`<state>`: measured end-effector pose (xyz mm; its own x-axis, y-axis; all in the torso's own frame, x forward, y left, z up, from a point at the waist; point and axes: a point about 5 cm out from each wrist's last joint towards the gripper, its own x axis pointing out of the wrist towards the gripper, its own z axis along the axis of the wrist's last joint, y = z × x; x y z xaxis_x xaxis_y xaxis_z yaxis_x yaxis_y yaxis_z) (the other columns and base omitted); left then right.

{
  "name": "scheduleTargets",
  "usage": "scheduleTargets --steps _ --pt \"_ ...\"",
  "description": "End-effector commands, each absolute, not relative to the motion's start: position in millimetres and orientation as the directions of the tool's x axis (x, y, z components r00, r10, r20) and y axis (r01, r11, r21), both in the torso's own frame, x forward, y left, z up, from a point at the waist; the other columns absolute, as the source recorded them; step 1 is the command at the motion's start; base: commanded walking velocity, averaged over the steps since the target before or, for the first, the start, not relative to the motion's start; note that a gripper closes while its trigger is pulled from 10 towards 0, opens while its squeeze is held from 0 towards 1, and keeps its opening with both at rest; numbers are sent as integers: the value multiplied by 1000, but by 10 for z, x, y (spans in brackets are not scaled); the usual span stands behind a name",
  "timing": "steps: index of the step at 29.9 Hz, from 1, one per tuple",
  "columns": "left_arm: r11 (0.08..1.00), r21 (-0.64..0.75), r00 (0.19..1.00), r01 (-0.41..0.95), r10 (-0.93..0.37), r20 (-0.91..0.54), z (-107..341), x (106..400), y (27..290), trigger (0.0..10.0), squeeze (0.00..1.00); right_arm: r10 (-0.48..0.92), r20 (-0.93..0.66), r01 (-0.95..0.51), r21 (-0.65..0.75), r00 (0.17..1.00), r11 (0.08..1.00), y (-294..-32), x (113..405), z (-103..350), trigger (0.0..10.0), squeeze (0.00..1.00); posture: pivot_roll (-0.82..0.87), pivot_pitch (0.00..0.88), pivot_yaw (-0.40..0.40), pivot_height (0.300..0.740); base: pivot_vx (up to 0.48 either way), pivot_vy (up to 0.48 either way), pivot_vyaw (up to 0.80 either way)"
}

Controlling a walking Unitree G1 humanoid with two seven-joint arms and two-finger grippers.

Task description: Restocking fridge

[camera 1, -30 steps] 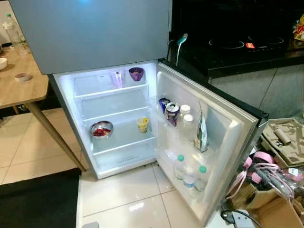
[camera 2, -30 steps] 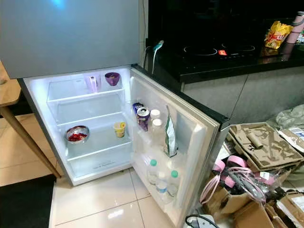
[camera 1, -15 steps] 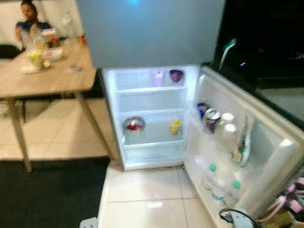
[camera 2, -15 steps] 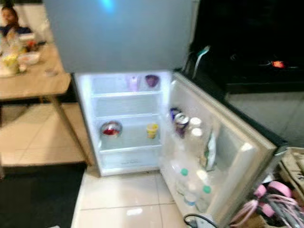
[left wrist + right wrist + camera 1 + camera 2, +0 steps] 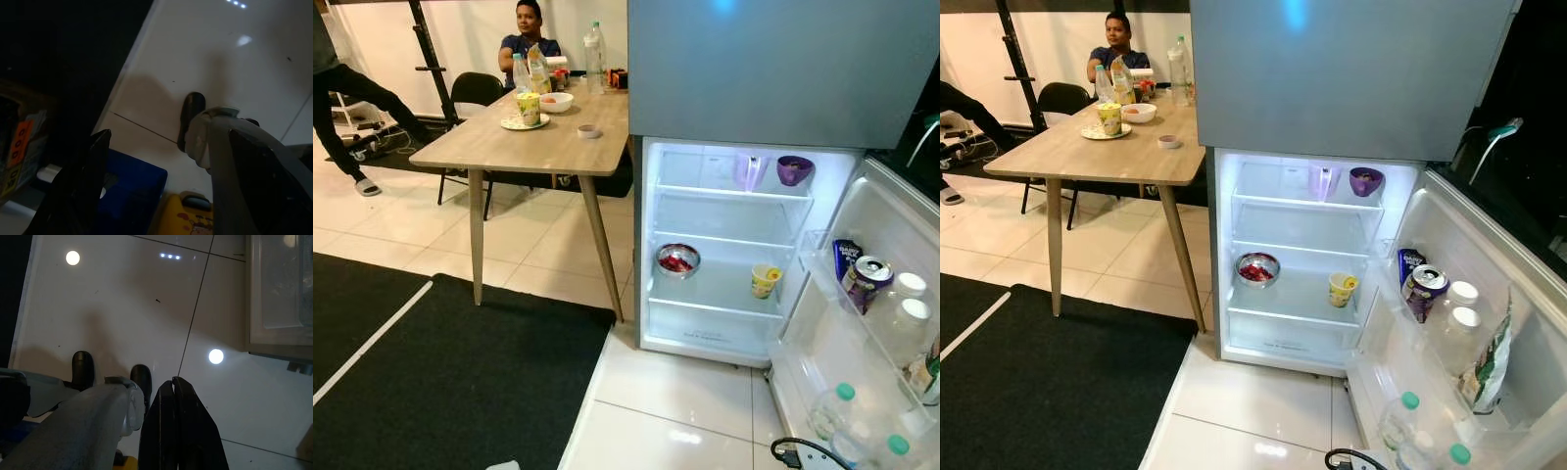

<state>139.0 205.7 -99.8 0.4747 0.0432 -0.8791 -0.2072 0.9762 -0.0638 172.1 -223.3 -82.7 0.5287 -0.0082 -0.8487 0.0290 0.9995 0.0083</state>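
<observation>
White tiles ahead; on my left a table (image 5: 509, 147) with a person (image 5: 527, 29) seated behind it. Fridge (image 5: 1302, 255) stands open, bowl (image 5: 1257, 267) and cup (image 5: 1342, 288) inside, can (image 5: 1423, 291) in the door (image 5: 1474, 323). Left gripper (image 5: 161, 191) hangs down, fingers wide apart; right gripper (image 5: 176, 431) hangs too, fingers pressed together, empty.

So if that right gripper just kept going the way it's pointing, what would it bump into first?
Most likely the white tiled floor. The right gripper hangs pointing down, its fingers pressed together, with nothing visible between them and the tiles. The fridge's bottom edge lies off to the side. Depth is hard to judge.
</observation>
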Motion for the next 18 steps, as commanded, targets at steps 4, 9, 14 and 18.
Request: scheduleTargets --steps 4,9,14,18 --pt "976 -69 473 -206 38 -880 -1001 1393 2034 10000 0 -32 -859 64 1 511 998 -2273 1686 -839 10000 0 -87 0 2 740 0 -459 0" --pt "972 -70 473 -224 46 -880 -1002 1389 2036 10000 0 -24 -870 57 5 493 998 -2267 1667 -850 10000 0 -87 0 2 740 0 -80 -345" --pt "971 -80 474 -226 38 -879 -1003 1387 2034 10000 0 -21 -876 68 13 482 998 -2269 1643 -860 10000 0 -87 0 2 740 0 0 -712" --pt "971 -81 474 -227 38 -880 -1003 1386 2035 10000 0 -19 -879 67 14 477 998 -2268 1631 -866 10000 0 -86 0 1 740 0 0 -714"
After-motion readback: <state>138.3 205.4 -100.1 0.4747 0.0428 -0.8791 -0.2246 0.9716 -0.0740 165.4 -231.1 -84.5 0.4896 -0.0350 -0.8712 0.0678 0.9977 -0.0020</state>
